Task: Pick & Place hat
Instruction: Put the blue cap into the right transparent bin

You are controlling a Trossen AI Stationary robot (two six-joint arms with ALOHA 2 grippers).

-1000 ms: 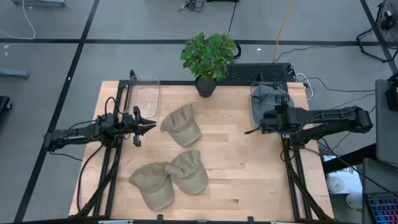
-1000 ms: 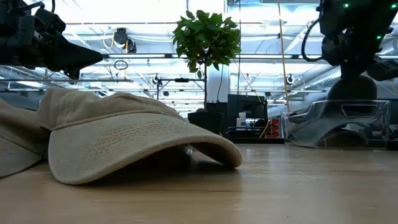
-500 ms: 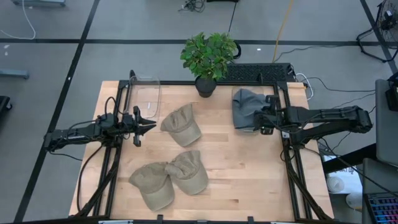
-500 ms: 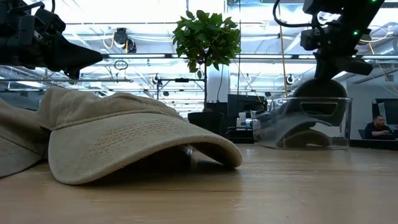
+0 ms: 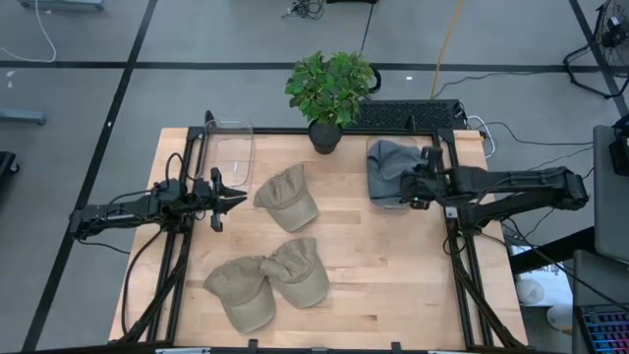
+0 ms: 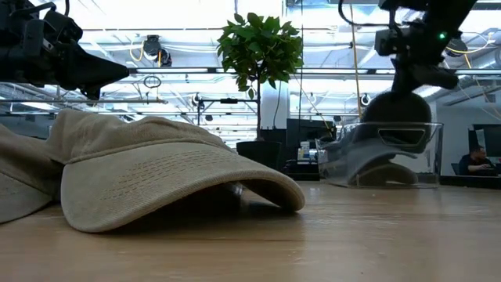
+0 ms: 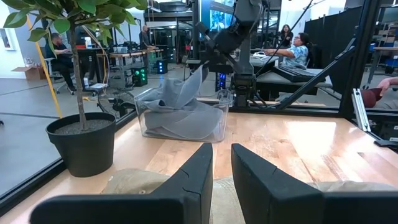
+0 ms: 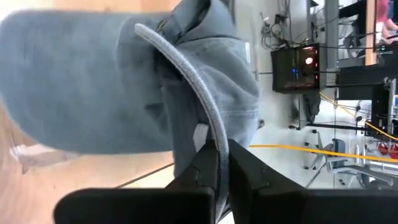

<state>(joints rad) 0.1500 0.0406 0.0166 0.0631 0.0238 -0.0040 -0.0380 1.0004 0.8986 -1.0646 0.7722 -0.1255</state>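
Note:
A grey hat [image 5: 386, 162] sits partly inside a clear plastic box [image 5: 374, 203] at the table's far side, right of the potted plant. In the low view the grey hat's brim [image 6: 395, 110] rises above the box rim [image 6: 423, 125]. My right gripper [image 5: 416, 187] is shut on the grey hat at the box's right side. My left gripper [image 5: 231, 198] hovers open at the left, just left of a tan hat [image 5: 287, 197] lying on the table. Two more tan hats [image 5: 265, 282] lie touching each other near the front. My right gripper [image 8: 219, 152] pinches the grey hat's thick curved brim edge [image 8: 208, 121] between its two fingers, coming slanted downward from the table's right. The fingers lie across the edge. In the left wrist view the held part [image 7: 189, 78] is raised while the rest of the hat lies in the box [image 7: 214, 134].
A potted plant [image 5: 329, 88] stands at the far edge in the middle. A second clear box [image 5: 234, 147], empty, stands at the far left. Bare wood lies in the table's middle and near right. People sit in the room behind.
My right gripper has moved toward the table's left, keeping hold of the grey hat. The hat and the clear box around it have slid with it along the table from the far right corner toward the plant. In the last half second they have hardly moved.

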